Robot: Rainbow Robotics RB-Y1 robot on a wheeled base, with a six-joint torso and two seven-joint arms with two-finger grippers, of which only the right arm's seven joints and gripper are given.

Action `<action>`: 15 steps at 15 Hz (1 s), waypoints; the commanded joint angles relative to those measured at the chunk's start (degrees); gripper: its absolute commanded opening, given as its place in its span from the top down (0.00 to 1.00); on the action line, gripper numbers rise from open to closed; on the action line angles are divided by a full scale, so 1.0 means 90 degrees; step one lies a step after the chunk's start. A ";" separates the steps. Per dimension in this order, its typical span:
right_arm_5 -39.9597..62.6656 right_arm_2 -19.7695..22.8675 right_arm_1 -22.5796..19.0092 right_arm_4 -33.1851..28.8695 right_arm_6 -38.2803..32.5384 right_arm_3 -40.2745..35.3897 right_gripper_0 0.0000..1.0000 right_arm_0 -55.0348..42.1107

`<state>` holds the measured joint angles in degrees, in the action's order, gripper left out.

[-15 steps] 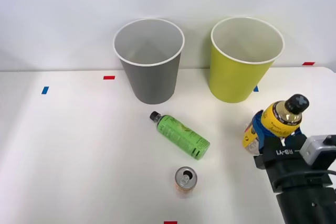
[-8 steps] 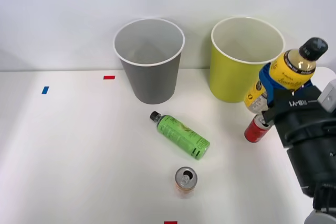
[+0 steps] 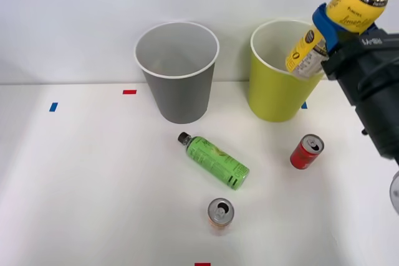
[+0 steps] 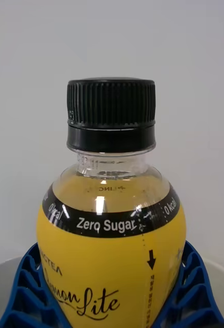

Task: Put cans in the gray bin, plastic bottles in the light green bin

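My right gripper [image 3: 327, 28] is shut on the yellow-label plastic bottle [image 3: 340, 18], held tilted in the air above the right rim of the light green bin [image 3: 274, 95]. The wrist view shows that bottle [image 4: 112, 246] with its black cap, clamped between my blue fingers [image 4: 24, 292]. The gray bin [image 3: 177, 88] stands to the left of the green one. A green-label plastic bottle [image 3: 215, 161] lies on the table in front of the bins. The red can [image 3: 305, 151] stands upright at the right. An orange-peach can [image 3: 219, 213] stands near the front edge.
The bins stand at the back of the white table [image 3: 93, 179], close to the wall. Small red tape marks [image 3: 129, 91] and blue tape marks [image 3: 53, 106] lie on the tabletop. My black arm [image 3: 374, 91] fills the right side.
My right gripper has lifted the yellow-label bottle from beside the red can up and back, to above the light green bin's rim. The red can now shows fully.
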<state>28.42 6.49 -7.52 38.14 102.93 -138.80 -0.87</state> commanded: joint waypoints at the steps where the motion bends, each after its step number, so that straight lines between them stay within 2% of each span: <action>1: 0.0114 0.0373 -0.0200 0.0040 0.0009 0.0803 1.00 0.0946; 7: -0.0462 0.0226 -0.0815 0.0001 0.0058 0.2492 1.00 0.1962; 11: -0.0843 -0.0223 -0.1137 0.0001 0.0067 0.3586 1.00 0.2607; 15: -0.1136 -0.0340 -0.1196 -0.0068 0.0126 0.4006 1.00 0.2812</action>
<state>18.35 3.53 -18.24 37.91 103.88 -102.95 24.27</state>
